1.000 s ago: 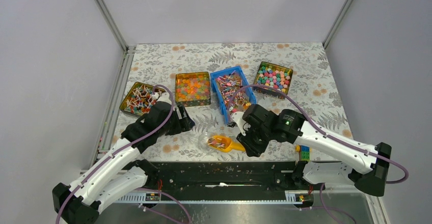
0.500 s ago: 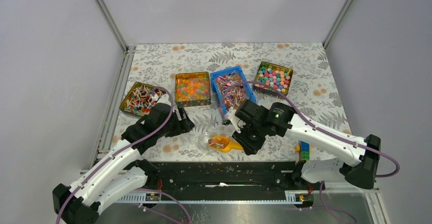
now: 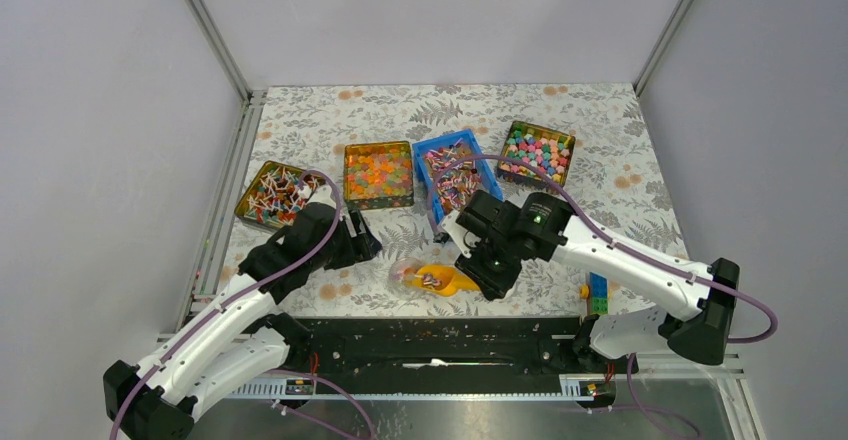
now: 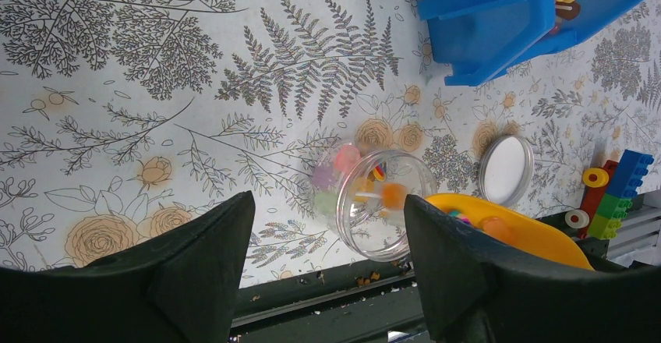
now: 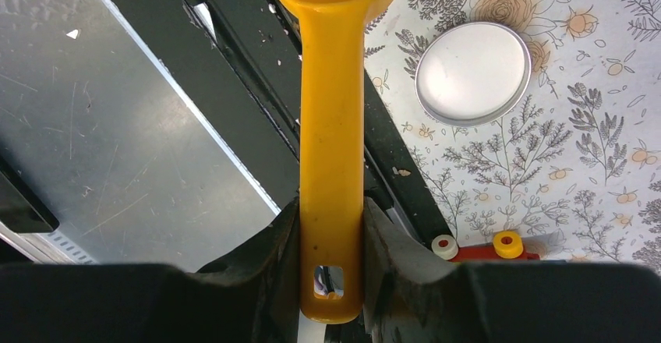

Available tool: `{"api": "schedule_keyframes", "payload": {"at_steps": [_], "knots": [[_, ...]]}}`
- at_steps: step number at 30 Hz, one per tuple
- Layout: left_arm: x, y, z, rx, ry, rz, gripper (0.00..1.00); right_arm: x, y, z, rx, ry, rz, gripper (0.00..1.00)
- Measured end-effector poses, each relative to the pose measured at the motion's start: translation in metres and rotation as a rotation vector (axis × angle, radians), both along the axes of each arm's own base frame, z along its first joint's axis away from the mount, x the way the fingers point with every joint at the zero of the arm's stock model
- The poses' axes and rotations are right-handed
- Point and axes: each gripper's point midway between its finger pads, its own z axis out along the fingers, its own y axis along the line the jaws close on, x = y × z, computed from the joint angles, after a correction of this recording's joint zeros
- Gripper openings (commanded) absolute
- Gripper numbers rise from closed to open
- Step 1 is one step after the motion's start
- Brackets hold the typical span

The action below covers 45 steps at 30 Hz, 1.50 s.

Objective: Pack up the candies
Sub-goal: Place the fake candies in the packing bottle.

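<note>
Now we count four bins (image 3: 346, 175), one jar (image 4: 386, 226), one lid (image 4: 506, 170), one scoop (image 5: 331, 125). Candies (image 3: 450, 170) fill the blue bin (image 4: 483, 23); the right arm (image 3: 600, 255) hides its near end. Right gripper (image 5: 331, 226) clamps the scoop handle; left gripper (image 4: 327, 203) gapes empty.

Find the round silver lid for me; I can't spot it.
The lid lies flat on the table, on the right of the left wrist view, between the clear jar and the toy bricks.
</note>
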Motion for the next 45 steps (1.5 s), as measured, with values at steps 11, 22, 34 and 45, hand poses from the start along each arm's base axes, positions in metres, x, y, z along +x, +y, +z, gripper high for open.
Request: {"api": "schedule_keyframes", "payload": {"at_steps": [11, 22, 34, 45], "knots": [[0.0, 0.0, 0.0, 0.001, 0.0, 0.0, 0.72, 0.002, 0.001, 0.003, -0.057, 0.022, 0.022, 0.0], [0.0, 0.0, 0.0, 0.001, 0.0, -0.001, 0.72, 0.008, 0.008, 0.015, -0.113, 0.042, 0.011, 0.0], [0.0, 0.0, 0.0, 0.0, 0.0, 0.0, 0.72, 0.008, 0.008, 0.02, -0.166, 0.064, 0.007, 0.0], [0.0, 0.0, -0.001, 0.001, 0.001, 0.0, 0.72, 0.007, 0.009, 0.02, -0.165, 0.067, -0.009, 0.0]]}}
